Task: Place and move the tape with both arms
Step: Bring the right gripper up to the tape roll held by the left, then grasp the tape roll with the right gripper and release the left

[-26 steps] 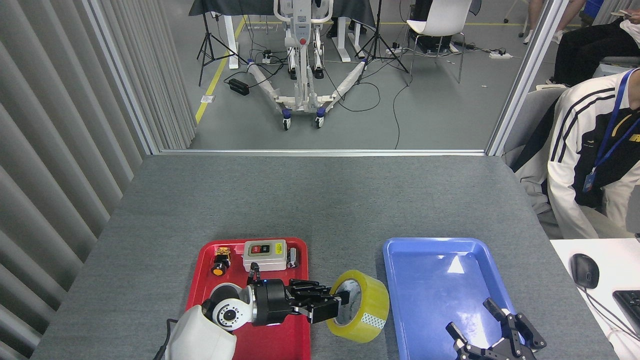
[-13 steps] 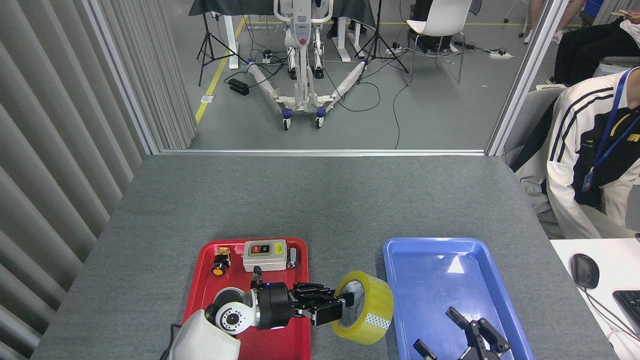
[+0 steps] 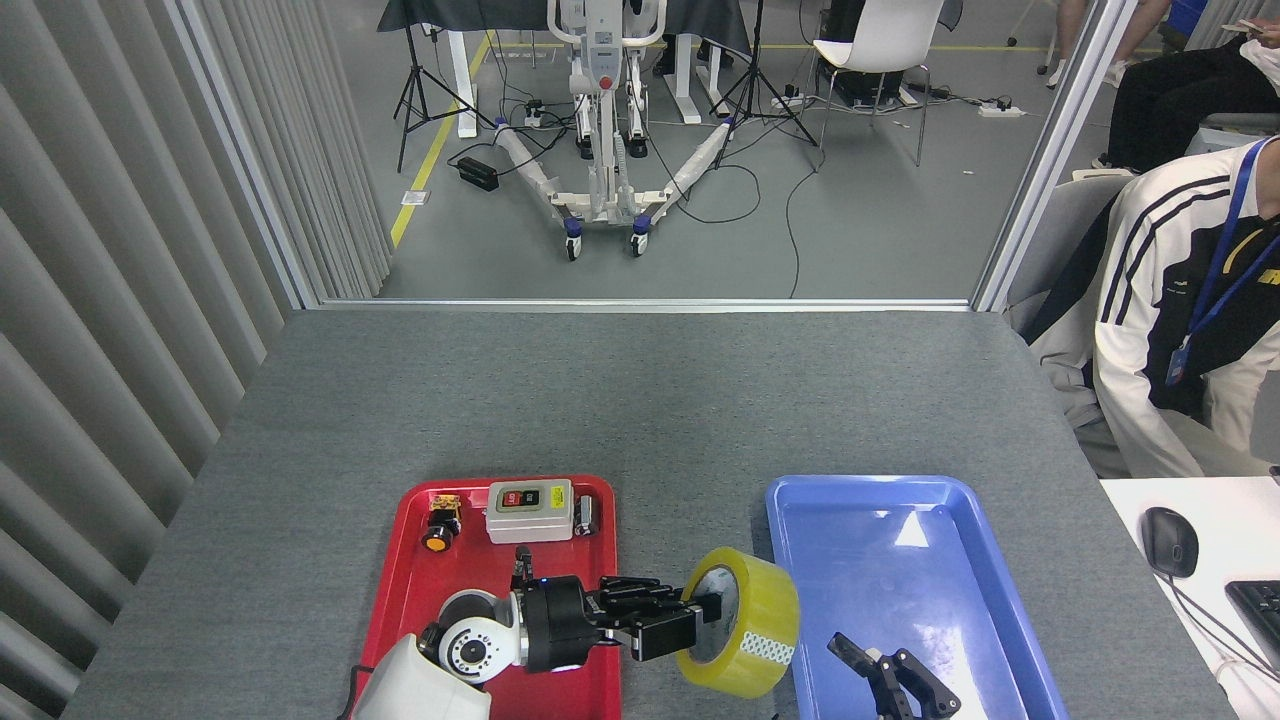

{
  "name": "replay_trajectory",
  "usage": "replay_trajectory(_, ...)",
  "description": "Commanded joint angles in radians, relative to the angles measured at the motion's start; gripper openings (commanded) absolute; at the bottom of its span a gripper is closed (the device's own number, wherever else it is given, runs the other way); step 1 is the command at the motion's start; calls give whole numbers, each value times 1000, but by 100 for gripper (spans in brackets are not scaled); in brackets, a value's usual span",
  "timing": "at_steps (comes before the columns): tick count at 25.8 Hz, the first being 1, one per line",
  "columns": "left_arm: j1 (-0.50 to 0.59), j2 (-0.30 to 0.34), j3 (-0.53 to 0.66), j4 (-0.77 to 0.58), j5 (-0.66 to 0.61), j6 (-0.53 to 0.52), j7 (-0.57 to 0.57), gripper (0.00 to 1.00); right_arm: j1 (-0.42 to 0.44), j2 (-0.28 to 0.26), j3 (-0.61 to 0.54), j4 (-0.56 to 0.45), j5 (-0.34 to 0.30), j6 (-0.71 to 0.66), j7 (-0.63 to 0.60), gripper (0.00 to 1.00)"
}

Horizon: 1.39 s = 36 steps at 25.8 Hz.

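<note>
The tape [image 3: 752, 625], a wide yellow roll with a white core, hangs on its side between the two trays near the table's front edge. My left gripper [image 3: 695, 622] reaches rightwards from over the red tray [image 3: 470, 570] and is shut on the roll, with fingers in its core and on its rim. My right gripper [image 3: 885, 675] shows at the bottom edge, over the front left part of the blue tray [image 3: 900, 570], a short way right of the roll. Its black fingers are spread apart with nothing between them.
On the red tray's far end lie a white switch box [image 3: 530, 510], a yellow push button [image 3: 440, 527] and a small metal part [image 3: 587, 517]. A person in a white jacket [image 3: 1170, 330] sits at the table's right. A mouse [image 3: 1168, 541] lies on the white desk.
My left gripper has carried the tape slightly rightwards, closer to the blue tray. My right gripper has moved left toward the roll, from the tray's right side to its front left.
</note>
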Motion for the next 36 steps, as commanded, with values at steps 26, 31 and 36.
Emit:
replay_trajectory(26, 43, -39, -68, -27, 4, 0, 42, 57, 8, 27, 82, -5, 50, 0, 5, 18)
replay_trajectory(31, 43, -39, -32, -67, 78, 0, 107, 100, 8, 26, 73, -5, 50, 0, 6, 7)
replay_trajectory(36, 42, -20, 70, -73, 265, 63, 159, 100, 10, 27, 50, -3, 50, 0, 5, 5)
